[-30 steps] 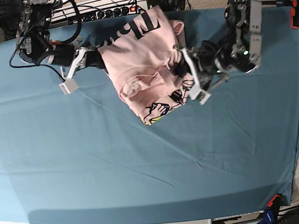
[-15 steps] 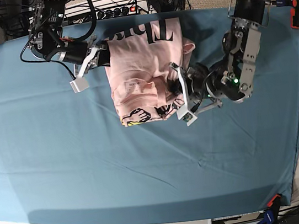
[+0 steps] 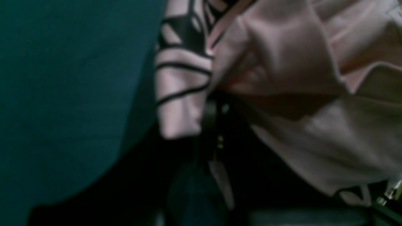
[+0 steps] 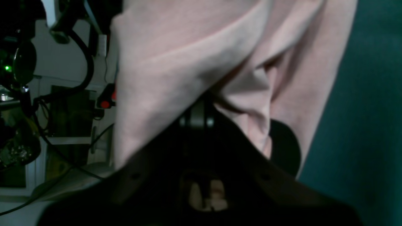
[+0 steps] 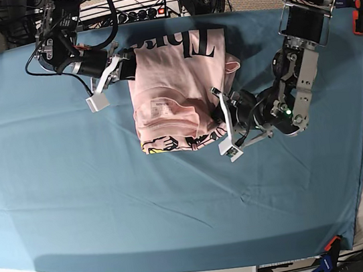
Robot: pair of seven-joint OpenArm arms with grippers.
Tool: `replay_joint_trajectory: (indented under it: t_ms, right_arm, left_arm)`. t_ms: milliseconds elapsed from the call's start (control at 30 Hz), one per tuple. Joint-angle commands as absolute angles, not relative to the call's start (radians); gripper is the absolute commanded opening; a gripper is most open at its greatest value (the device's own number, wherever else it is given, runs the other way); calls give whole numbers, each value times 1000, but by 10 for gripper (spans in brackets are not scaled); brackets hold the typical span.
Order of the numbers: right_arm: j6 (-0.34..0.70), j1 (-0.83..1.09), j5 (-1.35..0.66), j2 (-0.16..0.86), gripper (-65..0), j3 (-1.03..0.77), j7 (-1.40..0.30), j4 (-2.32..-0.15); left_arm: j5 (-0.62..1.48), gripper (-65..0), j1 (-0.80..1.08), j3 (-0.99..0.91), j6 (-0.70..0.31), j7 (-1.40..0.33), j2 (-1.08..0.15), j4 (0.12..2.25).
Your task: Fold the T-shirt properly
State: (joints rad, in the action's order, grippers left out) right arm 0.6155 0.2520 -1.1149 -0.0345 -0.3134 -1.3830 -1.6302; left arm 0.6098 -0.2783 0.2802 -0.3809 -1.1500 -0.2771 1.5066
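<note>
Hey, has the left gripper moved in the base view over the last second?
Yes. The left gripper, shut on the T-shirt, slid away from the table cloth's right edge, toward the middle.

Both arms reach inward, left end effector (image 5: 222, 113) and right end effector (image 5: 122, 62) clamped closed.

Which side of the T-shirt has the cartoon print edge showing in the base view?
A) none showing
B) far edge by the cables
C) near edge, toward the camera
C: the T-shirt shows cartoon print with yellow along its near hem; the far edge carries black lettering.
</note>
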Motion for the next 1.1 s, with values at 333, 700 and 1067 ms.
replay_joint_trajectory:
  t_ms: [333, 700, 1067]
  right_arm:
    - [610, 246, -1076, -42, -650, -307, -1396, -1636]
    - [698, 232, -1094, -9, -388, -311, -1396, -1637]
    - [698, 127, -1099, 169, -389, -556, -1396, -1637]
  left_arm:
    - [505, -650, -319, 272, -308, -1116, -280, 1521]
    - [474, -389, -336, 272, -326, -1129, -281, 1521]
    - [367, -356, -427, 213, -323, -1190, -457, 1564]
